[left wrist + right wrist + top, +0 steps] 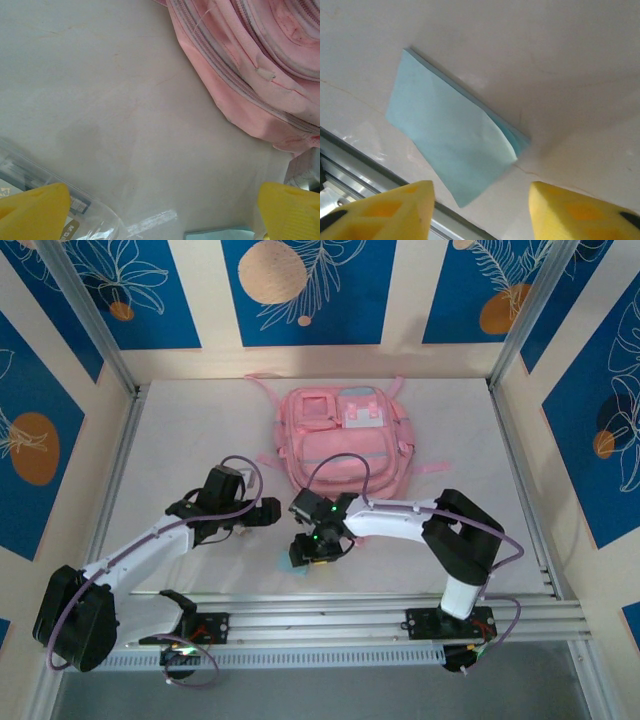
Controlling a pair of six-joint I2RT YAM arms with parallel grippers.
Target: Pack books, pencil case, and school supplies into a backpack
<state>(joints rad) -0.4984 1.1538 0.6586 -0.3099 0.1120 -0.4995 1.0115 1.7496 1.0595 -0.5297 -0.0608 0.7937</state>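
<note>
Now, blue pad (451, 136) — flat, axis diagonal

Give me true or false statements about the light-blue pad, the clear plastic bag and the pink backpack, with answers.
The light-blue square paper pad lies on the white table. True.
The right gripper is clamped on the pad. False: its jaws stand open above it.
The large pink fabric backpack lies beyond both grippers. True.
The left gripper holds the clear plastic bag. False: it is open and empty; the bag lies on the table beside it.
</note>
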